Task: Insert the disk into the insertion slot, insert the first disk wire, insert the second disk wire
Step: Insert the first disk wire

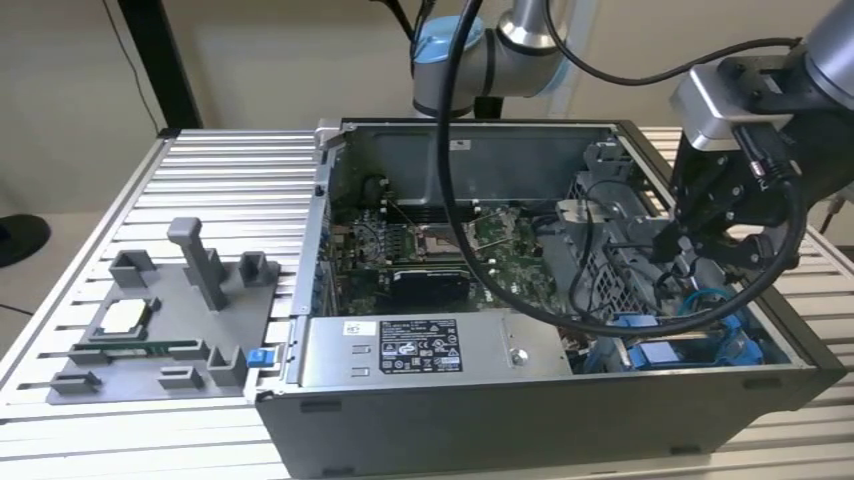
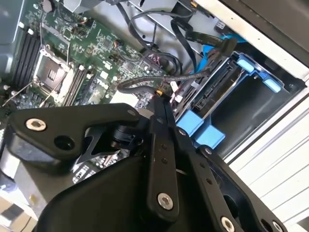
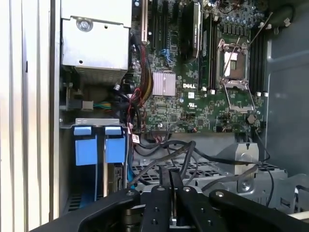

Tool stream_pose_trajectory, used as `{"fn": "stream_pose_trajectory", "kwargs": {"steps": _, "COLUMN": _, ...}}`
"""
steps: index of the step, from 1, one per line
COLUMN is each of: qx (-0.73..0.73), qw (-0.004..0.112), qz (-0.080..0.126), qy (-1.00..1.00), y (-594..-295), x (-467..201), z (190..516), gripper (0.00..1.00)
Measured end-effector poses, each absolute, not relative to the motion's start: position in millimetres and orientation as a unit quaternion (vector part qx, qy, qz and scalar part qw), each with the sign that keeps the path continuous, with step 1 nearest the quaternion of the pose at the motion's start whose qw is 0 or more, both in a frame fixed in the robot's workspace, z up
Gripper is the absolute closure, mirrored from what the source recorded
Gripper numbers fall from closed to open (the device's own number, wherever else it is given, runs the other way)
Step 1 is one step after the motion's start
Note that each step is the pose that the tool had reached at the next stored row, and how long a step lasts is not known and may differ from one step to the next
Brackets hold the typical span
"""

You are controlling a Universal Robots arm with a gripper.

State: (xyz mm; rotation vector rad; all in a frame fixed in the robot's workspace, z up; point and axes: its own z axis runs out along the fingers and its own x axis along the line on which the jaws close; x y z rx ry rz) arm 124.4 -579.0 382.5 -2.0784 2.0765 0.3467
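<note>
gripper (image 2: pixel 161 100) is clamping tight on black disk wire (image 2: pixel 145 82), hovering at 12 o'clock of disk (image 1: pixel 651 352) in exterior view; wire likely risking twisting in the pinch, jamming going in.

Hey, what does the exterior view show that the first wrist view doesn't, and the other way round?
The exterior view adds the grey parts tray beside the case, with a chip and a memory stick on it, and the arm's blue joint. The first wrist view adds the silver heatsink and a close look at the black wire at the closed fingertips. Both show the gripper, the motherboard and the blue disk caddy.
</note>
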Motion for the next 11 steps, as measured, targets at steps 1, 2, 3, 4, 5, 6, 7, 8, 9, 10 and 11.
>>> {"fn": "stream_pose_trajectory", "kwargs": {"steps": 1, "qx": -0.7, "qw": 0.091, "qz": 0.117, "qy": 0.699, "y": -579.5, "x": 124.5, "z": 382.7, "gripper": 1.0}}
{"fn": "stream_pose_trajectory", "kwargs": {"steps": 2, "qx": -0.7, "qw": 0.091, "qz": 0.117, "qy": 0.699, "y": -579.8, "x": 124.8, "z": 382.6, "gripper": 1.0}}
{"fn": "stream_pose_trajectory", "kwargs": {"steps": 3, "qx": -0.7, "qw": 0.091, "qz": 0.117, "qy": 0.699, "y": -580.0, "x": 125.0, "z": 382.6, "gripper": 0.0}}
{"fn": "stream_pose_trajectory", "kwargs": {"steps": 4, "qx": -0.7, "qw": 0.091, "qz": 0.117, "qy": 0.698, "y": -580.5, "x": 125.2, "z": 382.7, "gripper": 0.0}}
{"fn": "stream_pose_trajectory", "kwargs": {"steps": 5, "qx": -0.701, "qw": 0.091, "qz": 0.118, "qy": 0.698, "y": -581.2, "x": 125.5, "z": 382.6, "gripper": 0.0}}
{"fn": "stream_pose_trajectory", "kwargs": {"steps": 6, "qx": -0.701, "qw": 0.091, "qz": 0.118, "qy": 0.697, "y": -582.0, "x": 125.7, "z": 382.7, "gripper": 0.0}}
{"fn": "stream_pose_trajectory", "kwargs": {"steps": 7, "qx": -0.701, "qw": 0.092, "qz": 0.119, "qy": 0.697, "y": -583.0, "x": 126.0, "z": 382.6, "gripper": 0.0}}
{"fn": "stream_pose_trajectory", "kwargs": {"steps": 8, "qx": -0.701, "qw": 0.092, "qz": 0.119, "qy": 0.697, "y": -584.1, "x": 126.1, "z": 382.6, "gripper": 0.0}}
{"fn": "stream_pose_trajectory", "kwargs": {"steps": 9, "qx": -0.701, "qw": 0.093, "qz": 0.12, "qy": 0.696, "y": -585.5, "x": 126.3, "z": 382.7, "gripper": 0.0}}
{"fn": "stream_pose_trajectory", "kwargs": {"steps": 10, "qx": -0.702, "qw": 0.093, "qz": 0.12, "qy": 0.696, "y": -587.3, "x": 126.4, "z": 382.4, "gripper": 0.0}}
{"fn": "stream_pose_trajectory", "kwargs": {"steps": 11, "qx": -0.702, "qw": 0.093, "qz": 0.12, "qy": 0.696, "y": -589.3, "x": 126.4, "z": 382.1, "gripper": 0.0}}
